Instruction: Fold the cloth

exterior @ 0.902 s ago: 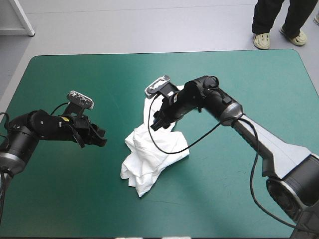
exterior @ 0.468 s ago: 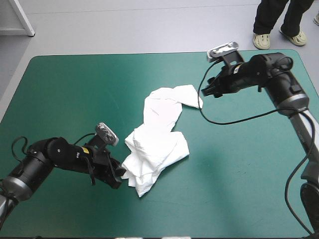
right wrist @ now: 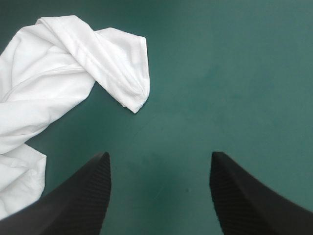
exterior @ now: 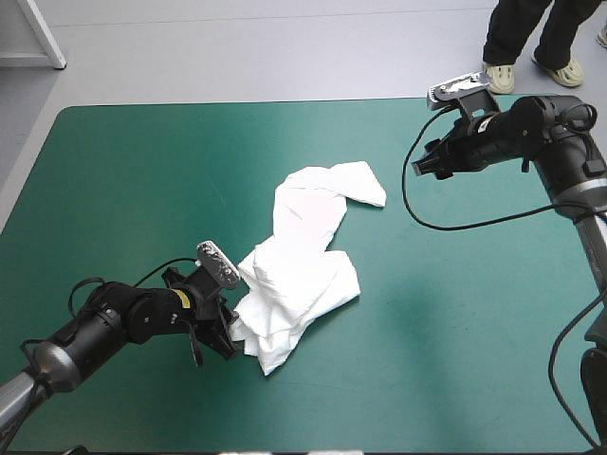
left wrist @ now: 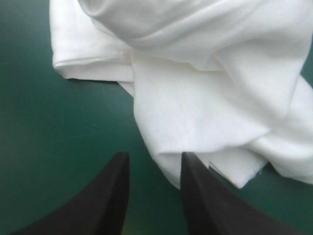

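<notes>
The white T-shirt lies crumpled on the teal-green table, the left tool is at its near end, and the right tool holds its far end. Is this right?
Not quite. The right tool holds nothing: it stands open over bare table, apart from the T-shirt, as the right wrist view shows. The rest is right.

Grey floor (exterior: 237, 47) beyond teal-green table (exterior: 142, 171)

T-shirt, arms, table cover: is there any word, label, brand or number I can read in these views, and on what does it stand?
No text can be read in any view.
T-shirt: plain white, no print or tag showing.
Left arm: a small yellowish sticker, too small to read.
Teal-green cover: no markings.
</notes>
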Controlling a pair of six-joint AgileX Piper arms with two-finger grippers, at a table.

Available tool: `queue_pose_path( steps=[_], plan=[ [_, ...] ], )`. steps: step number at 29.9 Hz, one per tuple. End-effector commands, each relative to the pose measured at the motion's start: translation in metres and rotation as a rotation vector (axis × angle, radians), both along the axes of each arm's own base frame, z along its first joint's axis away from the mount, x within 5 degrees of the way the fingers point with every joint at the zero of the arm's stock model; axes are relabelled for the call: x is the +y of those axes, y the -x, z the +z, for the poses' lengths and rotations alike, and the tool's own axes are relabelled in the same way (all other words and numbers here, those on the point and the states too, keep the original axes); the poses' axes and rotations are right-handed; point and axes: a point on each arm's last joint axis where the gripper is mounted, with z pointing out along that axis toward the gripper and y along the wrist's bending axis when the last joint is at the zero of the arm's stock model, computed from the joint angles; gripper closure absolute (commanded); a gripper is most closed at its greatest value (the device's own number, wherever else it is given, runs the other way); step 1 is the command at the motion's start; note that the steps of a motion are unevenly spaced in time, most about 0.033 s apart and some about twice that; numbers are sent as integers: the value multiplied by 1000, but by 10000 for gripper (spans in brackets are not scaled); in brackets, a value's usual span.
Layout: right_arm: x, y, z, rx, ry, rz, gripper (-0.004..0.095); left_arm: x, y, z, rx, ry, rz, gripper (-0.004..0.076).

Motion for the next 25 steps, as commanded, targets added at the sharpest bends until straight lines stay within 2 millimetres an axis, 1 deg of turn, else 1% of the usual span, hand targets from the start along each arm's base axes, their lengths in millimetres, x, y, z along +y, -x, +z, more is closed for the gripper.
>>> queue_pose_path(
  steps=[1, 5, 7, 10, 11, 12, 15, 16, 18, 20, 23, 25],
  plan=[
    [-5, 9, 28, -129, -21, -12, 345, -9, -8, -3, 16, 40, 22, 440],
    [-5, 9, 28, -131, -14, -13, 345, -14, -20, -21, 44, 6, 22, 370],
    [-5, 9, 28, -131, -14, -13, 345, -17, -25, -28, 53, -1, 28, 356],
    [-5, 7, 26, -122, -13, -13, 345, -18, -25, -36, 99, -16, 25, 359],
    [-5, 7, 24, -114, -11, -11, 346, -18, -24, -37, 120, -18, 26, 377],
    [-4, 6, 22, -100, -11, -10, 345, -18, -23, -38, 135, -21, 25, 425],
    [0, 2, 15, -63, -39, 1, 346, -18, -21, -39, 158, -19, 28, 680],
    [2, -1, 12, -49, -54, 12, 346, -18, -21, -39, 160, -19, 26, 697],
    [7, -6, 5, -28, -91, 41, 345, -18, -21, -39, 163, -15, 30, 702],
    [12, -15, -6, 0, -116, 58, 345, -19, -21, -39, 166, -10, 34, 702],
    [18, -31, -27, 47, -140, 80, 345, -19, -20, -39, 177, -8, 37, 702],
    [20, -44, -45, 80, -136, 75, 345, -19, -19, -39, 186, -7, 38, 702]
  ],
)
